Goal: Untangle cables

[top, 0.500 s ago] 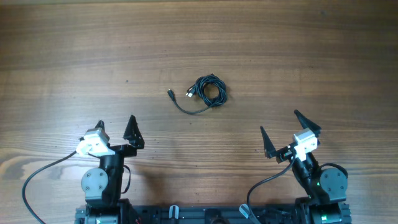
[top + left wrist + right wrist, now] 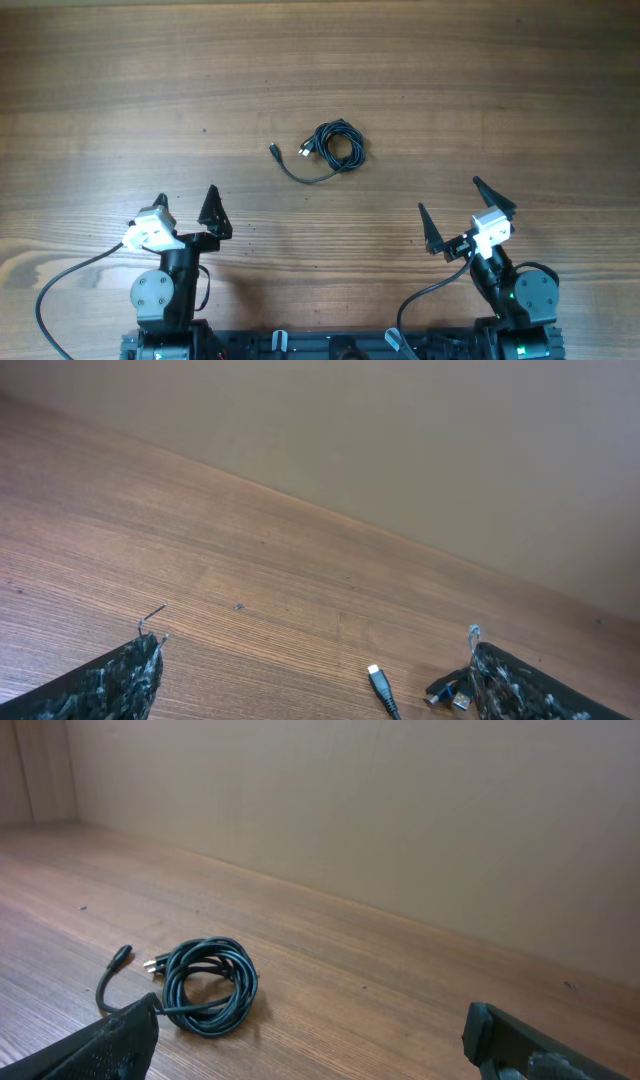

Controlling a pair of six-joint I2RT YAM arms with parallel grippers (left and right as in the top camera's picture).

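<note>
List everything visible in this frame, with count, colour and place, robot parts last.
cables: one coiled bundle, black, mid-table ahead of both grippers; strand count unclear
plug ends: two visible, dark, on the coil's left side, one on a loose tail
table: one, brown wood, fills the overhead view
wall: one, beige, behind the table in the wrist views
left gripper: one, black fingers, open, near edge, holding nothing
right gripper: one, black fingers, open, near edge, holding nothing
</note>
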